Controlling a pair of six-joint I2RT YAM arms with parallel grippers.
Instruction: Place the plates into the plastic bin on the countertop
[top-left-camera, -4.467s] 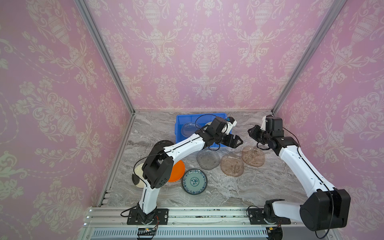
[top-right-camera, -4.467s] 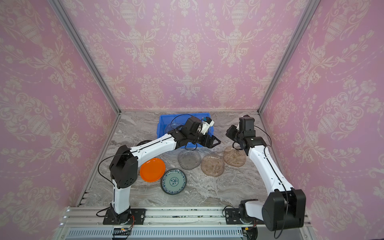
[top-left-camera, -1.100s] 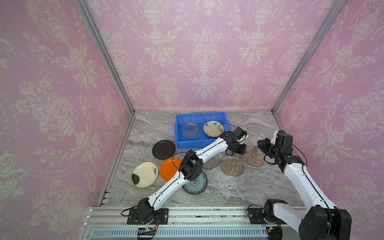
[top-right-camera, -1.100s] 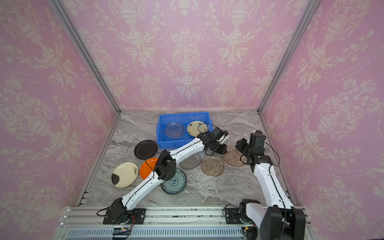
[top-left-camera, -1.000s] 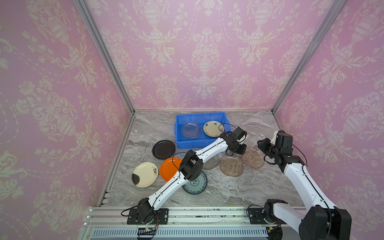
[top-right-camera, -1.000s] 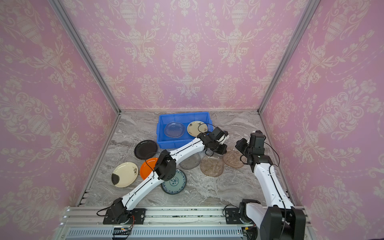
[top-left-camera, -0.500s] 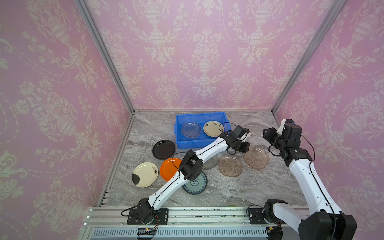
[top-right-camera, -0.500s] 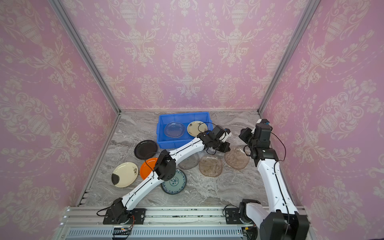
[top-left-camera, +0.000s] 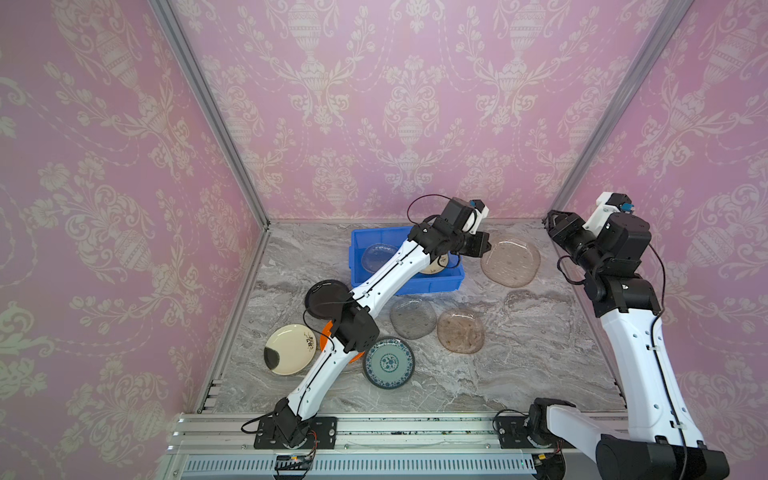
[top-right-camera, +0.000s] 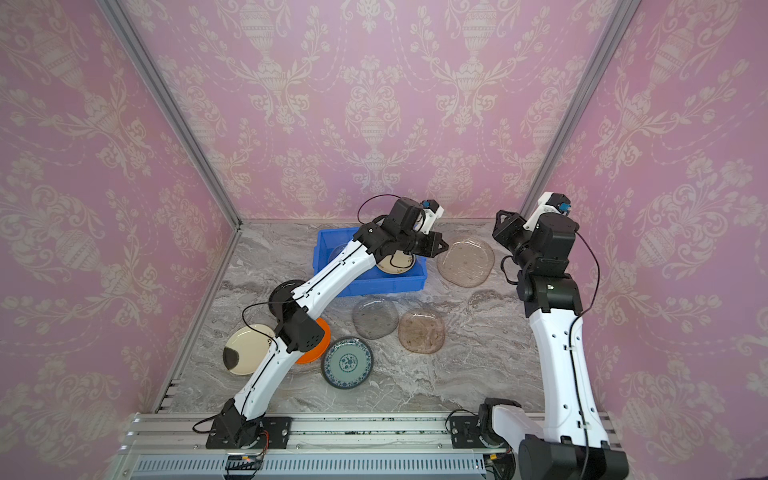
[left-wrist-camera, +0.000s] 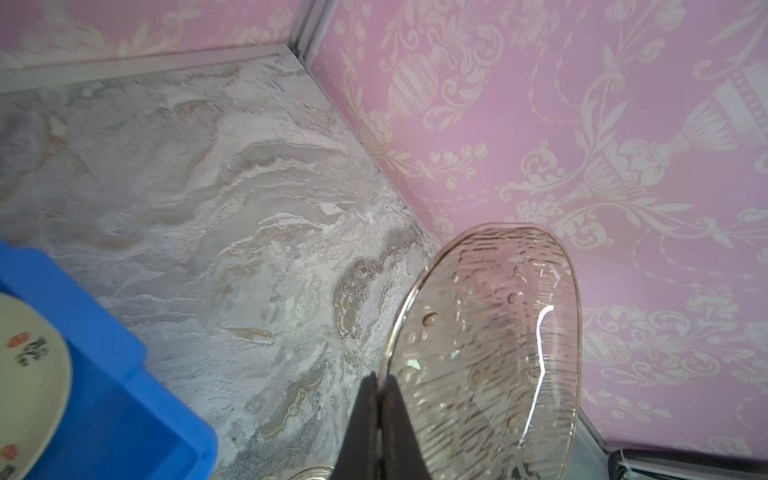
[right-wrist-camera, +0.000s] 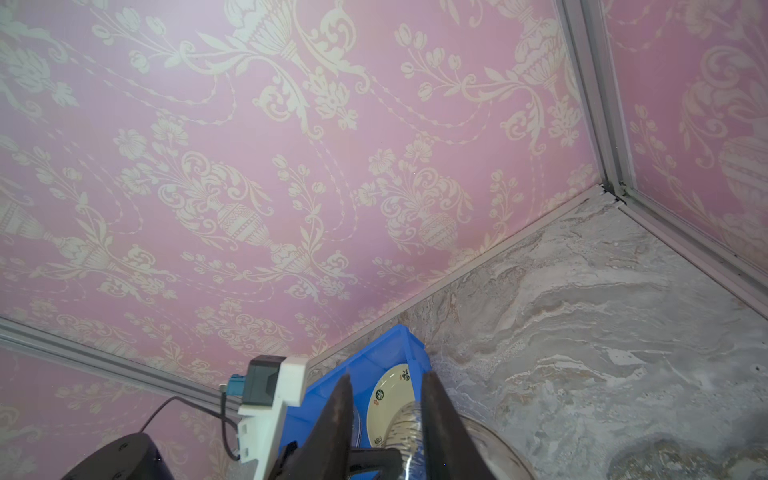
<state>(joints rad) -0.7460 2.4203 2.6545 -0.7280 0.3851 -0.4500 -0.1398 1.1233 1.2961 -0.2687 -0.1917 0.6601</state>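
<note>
My left gripper (top-left-camera: 482, 246) (left-wrist-camera: 377, 384) is shut on the rim of a brownish glass plate (top-left-camera: 510, 261) (left-wrist-camera: 486, 353), which hangs tilted just right of the blue plastic bin (top-left-camera: 405, 286) (top-right-camera: 382, 286). A clear glass plate (top-left-camera: 378, 257) and a cream plate (top-left-camera: 436, 266) (right-wrist-camera: 388, 399) lie in the bin. My right gripper (top-left-camera: 556, 219) (right-wrist-camera: 386, 399) is open and empty, raised near the back right corner, apart from the held plate. On the countertop (top-left-camera: 519, 365) lie a grey glass plate (top-left-camera: 412, 318) and another brownish one (top-left-camera: 460, 330).
Left of the left arm lie a black plate (top-left-camera: 326, 297) and a cream plate with a dark blotch (top-left-camera: 289, 349). An orange plate (top-right-camera: 318, 347) is mostly hidden under that arm, next to a teal floral plate (top-left-camera: 388, 362). Pink walls close three sides.
My left gripper has lifted the brownish glass plate off the countertop and carried it back beside the bin. My right gripper has risen and pulled back toward the corner.
</note>
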